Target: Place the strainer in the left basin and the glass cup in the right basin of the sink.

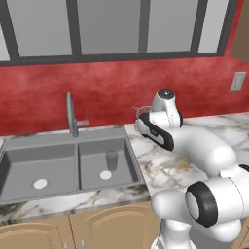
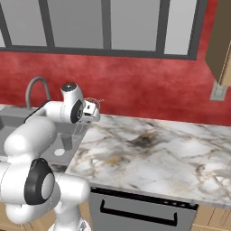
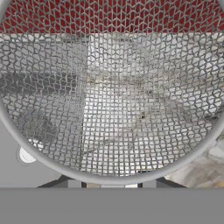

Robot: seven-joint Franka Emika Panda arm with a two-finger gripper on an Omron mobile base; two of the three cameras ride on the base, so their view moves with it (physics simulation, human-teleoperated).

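My gripper (image 2: 93,112) is shut on the rim of the strainer (image 3: 113,96), a round silver wire-mesh bowl held in the air over the counter just right of the sink (image 1: 68,138). In the base views the strainer (image 1: 142,111) (image 2: 92,102) shows faintly against the red wall. The glass cup (image 1: 112,159) stands upright in the right basin (image 1: 95,158), beside its pale drain. The left basin (image 1: 48,163) holds nothing but its drain. In the hand view the mesh covers most of the picture, with grey sink and a pale drain (image 3: 26,155) seen at lower left.
A tall curved faucet (image 1: 72,114) (image 2: 34,88) stands at the sink's back edge. Marble counter (image 2: 153,149) stretches to the right, with a dishwasher front (image 2: 140,207) below. A wall outlet (image 1: 237,81) and a wooden cabinet (image 2: 221,40) are on the right.
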